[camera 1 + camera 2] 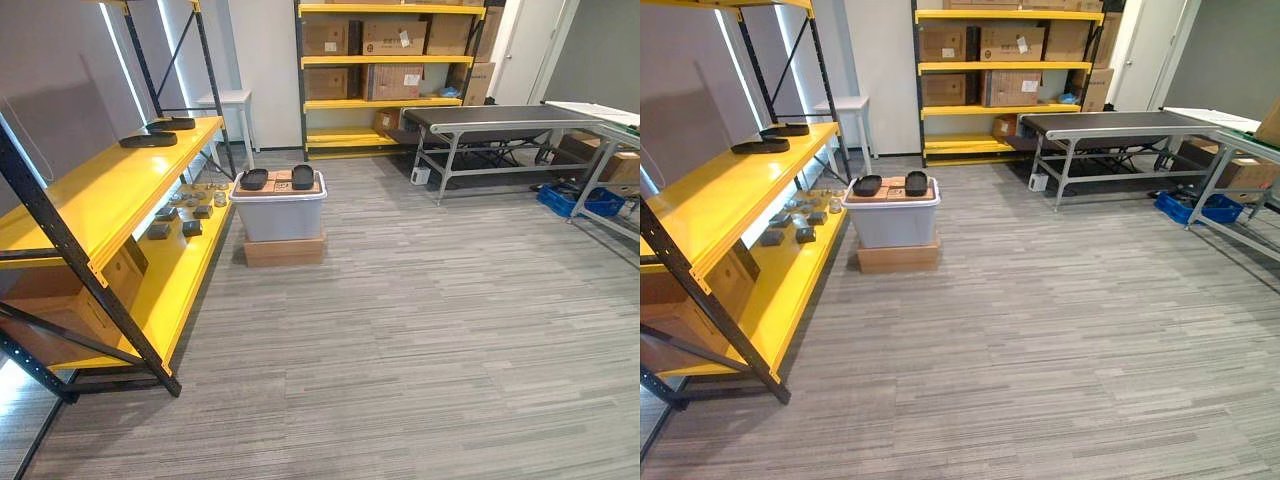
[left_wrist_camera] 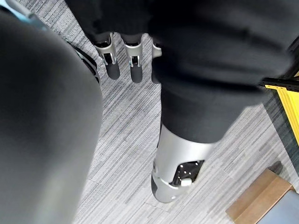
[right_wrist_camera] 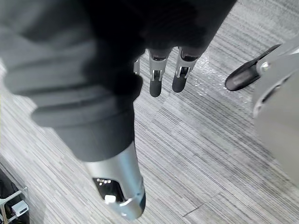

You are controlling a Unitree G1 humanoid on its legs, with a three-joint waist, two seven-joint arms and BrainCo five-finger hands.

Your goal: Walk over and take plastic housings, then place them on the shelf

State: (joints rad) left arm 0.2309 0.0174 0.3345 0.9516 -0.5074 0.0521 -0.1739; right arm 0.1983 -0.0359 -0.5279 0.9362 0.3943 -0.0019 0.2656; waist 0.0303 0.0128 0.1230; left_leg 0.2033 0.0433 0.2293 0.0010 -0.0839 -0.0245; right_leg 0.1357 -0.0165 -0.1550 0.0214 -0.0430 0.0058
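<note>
Two black plastic housings (image 1: 254, 179) are seen lying side by side on the cardboard boxes filling an open grey bin (image 1: 280, 218), apart from one another. The bin is stood on a flat cardboard box (image 1: 284, 250) on the grey striped floor (image 1: 420, 350). It is set just beside the far end of a yellow shelf (image 1: 95, 195) with black uprights, which runs along the robot's left. A second pair of housings (image 1: 148, 140) is laid on the upper level of that shelf, towards its far end, one behind the other. On the lower level (image 1: 185, 275) a scatter of small parts (image 1: 185, 215) is spread out (too small for their kind to be told).

Against the far wall a rear rack (image 1: 370, 103) with yellow levels is stacked with brown cartons (image 1: 385, 38), and a small white table (image 1: 225, 100) is placed between it and the yellow shelf. To the right a long dark-topped conveyor table (image 1: 500, 118) is set on a grey frame, with a blue crate (image 1: 580, 200) on the floor by it.

The left hand (image 2: 136, 63) is shown in its wrist view hanging over the floor, fingers straight and relaxed, with nothing held. The right hand (image 3: 156, 77) is shown likewise in its own wrist view: fingers loose and pointing down at the floor, nothing grasped. Both hands are kept well apart from the housings.
</note>
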